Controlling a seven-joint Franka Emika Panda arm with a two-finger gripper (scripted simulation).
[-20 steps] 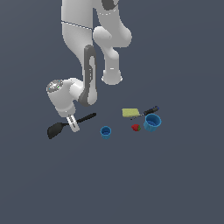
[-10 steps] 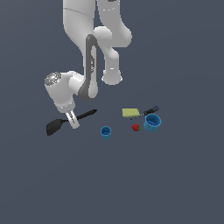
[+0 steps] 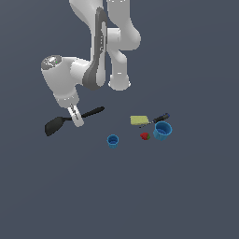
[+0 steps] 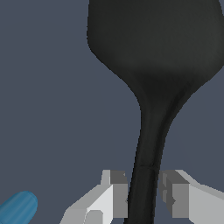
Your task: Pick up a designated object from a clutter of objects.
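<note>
Straddling the black spatula's handle, the gripper was clamped on it, pads touching both sides. Spatula sat at the exterior view's left, well apart from the larger blue cup.

The black spatula is long and all black, with a thin handle widening to a broad rounded head that points toward the exterior view's left. Well apart, toward the right, sits the clutter: a small blue cup, a tiny red strawberry, a larger blue cup, a flat yellow block and a dark blue-tipped stick beside the block.
</note>
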